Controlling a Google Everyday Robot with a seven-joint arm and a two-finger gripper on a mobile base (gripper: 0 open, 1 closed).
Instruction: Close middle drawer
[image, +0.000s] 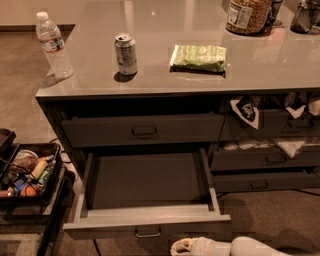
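Observation:
The middle drawer (146, 220) is a wide dark grey drawer pulled far out from the counter, with lighter grey side rims and a dark empty interior. Its small metal pull handle (148, 233) sits at the centre of the flat front. My gripper (182, 247) is at the bottom edge of the view, just below and slightly right of the handle, in front of the drawer front. The pale arm (250, 248) trails off to the right behind it.
The top drawer (142, 131) above is shut. On the counter top (165, 80) stand a water bottle (53, 45), a can (125, 54) and a green packet (198, 57). Narrower drawers (265, 160) with white cloth are on the right. A black cart (30, 175) of clutter stands left.

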